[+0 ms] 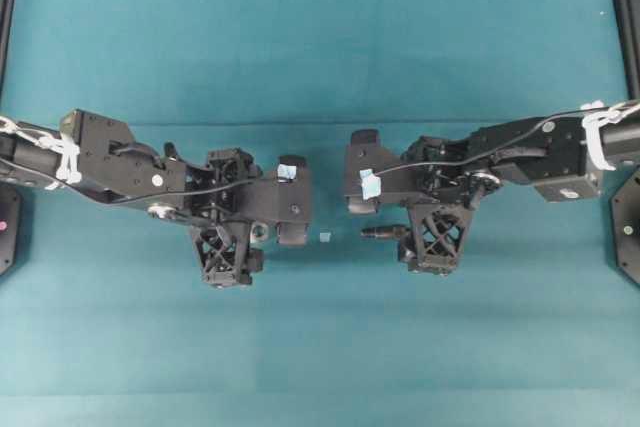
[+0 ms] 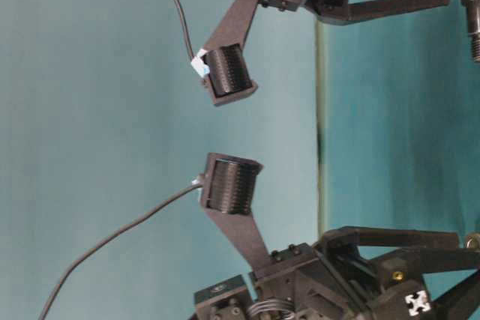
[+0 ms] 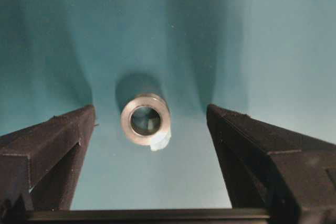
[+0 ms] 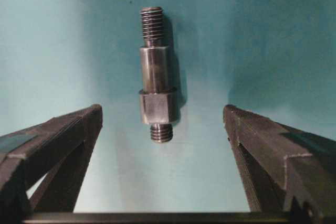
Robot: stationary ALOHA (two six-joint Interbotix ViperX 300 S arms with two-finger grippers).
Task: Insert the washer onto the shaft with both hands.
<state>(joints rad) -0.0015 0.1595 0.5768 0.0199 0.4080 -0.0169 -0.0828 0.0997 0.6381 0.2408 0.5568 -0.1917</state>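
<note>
Steel shaft (image 4: pixel 156 74) lies flat — long axis between spread tool (image 4: pixel 163 124) fingers.

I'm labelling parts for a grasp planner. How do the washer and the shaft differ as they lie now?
The washer is a short ring with an open hole; the shaft is a long stepped rod, threaded at both ends. The washer lies flat, the shaft on its side. Both are grey metal, ungrasped.

Lab robot bench. Plain teal mat (image 1: pixel 320 37) covers the whole frame, nothing domestic on it. Two black arms (image 1: pixel 110 162) enter from left and right edges, with white tape (image 1: pixel 598 132) and cables. Black frame posts (image 1: pixel 8 7) at upper left and upper right corners. Small tape square (image 1: pixel 325 236) at centre.
</note>
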